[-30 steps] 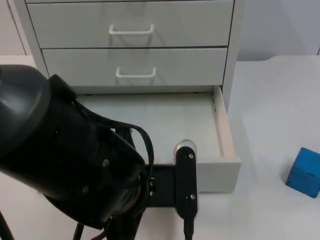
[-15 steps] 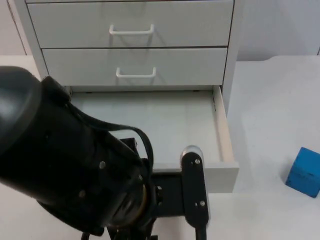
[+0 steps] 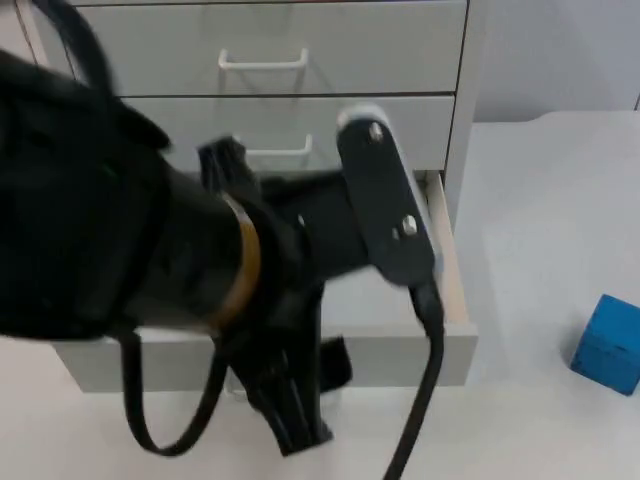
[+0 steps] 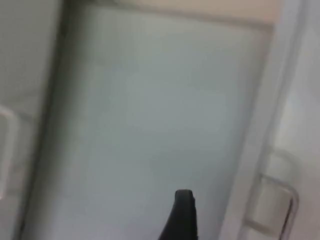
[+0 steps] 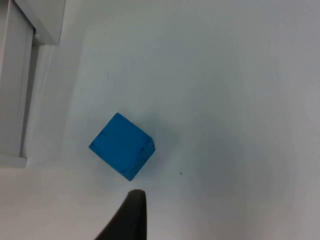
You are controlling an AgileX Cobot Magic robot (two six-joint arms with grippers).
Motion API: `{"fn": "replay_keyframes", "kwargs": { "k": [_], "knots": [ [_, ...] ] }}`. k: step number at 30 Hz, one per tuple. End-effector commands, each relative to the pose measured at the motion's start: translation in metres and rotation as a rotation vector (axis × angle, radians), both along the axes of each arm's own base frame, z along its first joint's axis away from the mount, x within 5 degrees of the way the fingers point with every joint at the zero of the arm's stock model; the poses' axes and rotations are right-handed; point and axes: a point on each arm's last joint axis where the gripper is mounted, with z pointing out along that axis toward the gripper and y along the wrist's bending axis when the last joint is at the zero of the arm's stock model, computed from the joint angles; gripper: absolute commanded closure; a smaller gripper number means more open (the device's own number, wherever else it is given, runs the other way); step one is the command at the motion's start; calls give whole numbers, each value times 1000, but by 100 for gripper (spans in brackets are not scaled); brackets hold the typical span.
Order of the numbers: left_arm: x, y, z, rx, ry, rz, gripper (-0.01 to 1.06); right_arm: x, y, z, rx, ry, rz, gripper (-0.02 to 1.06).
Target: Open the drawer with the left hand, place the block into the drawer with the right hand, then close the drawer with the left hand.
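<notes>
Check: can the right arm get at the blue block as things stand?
Probably yes. The blue block sits alone on the white table, beside the open drawer, with bare surface all round it and the right gripper's fingertip close by.

I see a white tabletop (image 3: 540, 200) running back to a grey partition wall (image 3: 560, 55) behind it. The surface is plain and matte, evenly lit, with only soft, faint shadows. From the right wrist camera the same white tabletop (image 5: 225, 75) looks smooth, marked by a few tiny dark specks.
</notes>
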Motion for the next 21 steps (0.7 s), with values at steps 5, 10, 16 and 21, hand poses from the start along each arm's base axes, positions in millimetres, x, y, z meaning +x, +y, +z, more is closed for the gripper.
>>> {"fn": "replay_keyframes", "kwargs": {
  "k": [5,10,16,21],
  "knots": [
    [-9,11,39,-144,-42,43,34,0,-1,2,-3,-1,-1,-1],
    [-11,24,56,-168,-73,106,34,0,0,2,-1,2,-1,-1],
    [4,59,69,-236,-49,336,34,0,0,1,-1,9,-1,-1],
    [20,99,78,-326,-8,555,34,0,0,1,-1,10,-1,-1]
  ]
}}
